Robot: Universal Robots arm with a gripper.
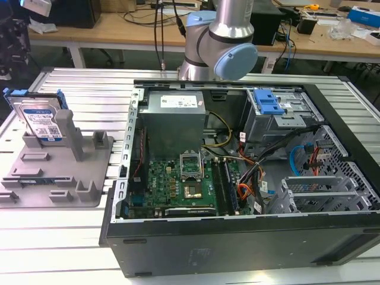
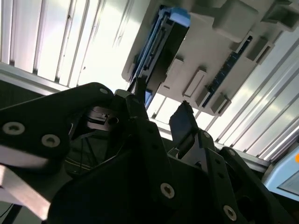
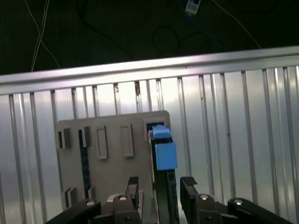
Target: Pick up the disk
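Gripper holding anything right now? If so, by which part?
Nothing held. The gripper has its jaws open and empty; the flat silver metal disk with blue side rails stands on edge in the grey plastic fixture, untouched.

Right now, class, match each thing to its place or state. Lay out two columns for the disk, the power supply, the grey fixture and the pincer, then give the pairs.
1. disk
2. power supply
3. grey fixture
4. pincer

A. lying on the slatted table, at the exterior view's left
B. open, close to the disk
C. inside the open computer case
D. standing on edge in a slot

Pairs: 1-D, 2-C, 3-A, 4-B.
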